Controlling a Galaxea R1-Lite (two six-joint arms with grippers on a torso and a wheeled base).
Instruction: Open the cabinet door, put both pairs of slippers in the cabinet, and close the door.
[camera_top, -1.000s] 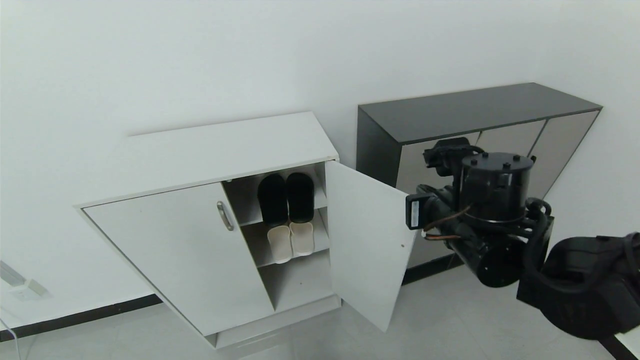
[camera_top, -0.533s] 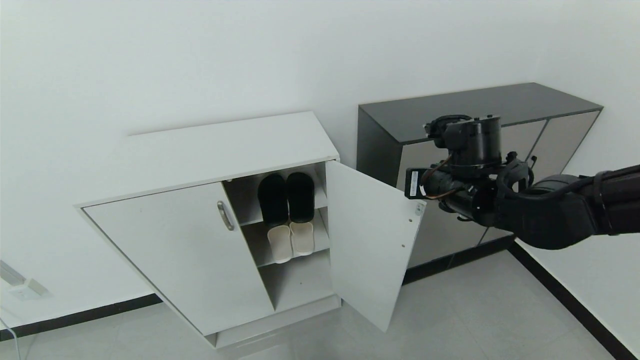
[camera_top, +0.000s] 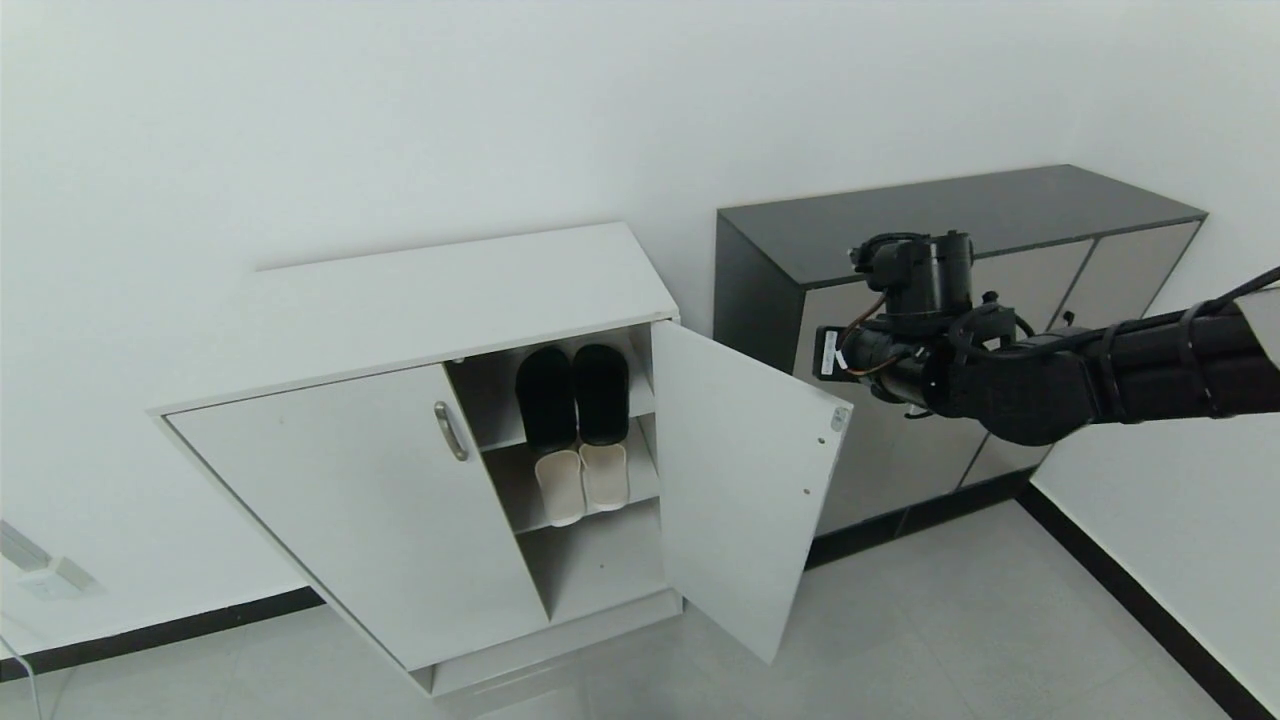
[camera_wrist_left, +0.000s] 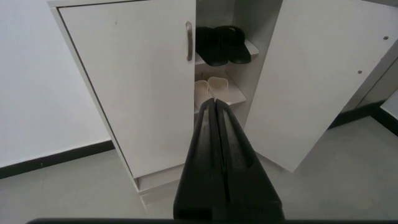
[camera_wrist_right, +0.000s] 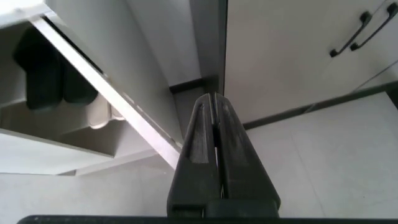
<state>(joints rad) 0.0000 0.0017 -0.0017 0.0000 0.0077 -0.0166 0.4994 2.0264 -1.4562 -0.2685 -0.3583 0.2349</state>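
Right gripper (camera_wrist_right: 215, 99), fingers pressed together on nothing, sits just beside the free edge of the open white cabinet door (camera_top: 740, 480), on its outer side, seemingly placed to push the panel closed rather than grasp it. Inside the white two-door cabinet (camera_top: 450, 290) the black slippers (camera_top: 572, 395) lie shelved above the cream slippers (camera_top: 582, 480), so closing seems all that remains; the left gripper (camera_wrist_left: 216, 102), likewise pinched together and empty, faces the opening, with a dark-topped cabinet (camera_top: 950, 215) with plain beige-grey doors just beside the white one

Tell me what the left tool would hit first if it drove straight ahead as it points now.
Probably the pale slippers inside the white cabinet: the left tool, shut, lines up with them through the open side. Depth is unclear.
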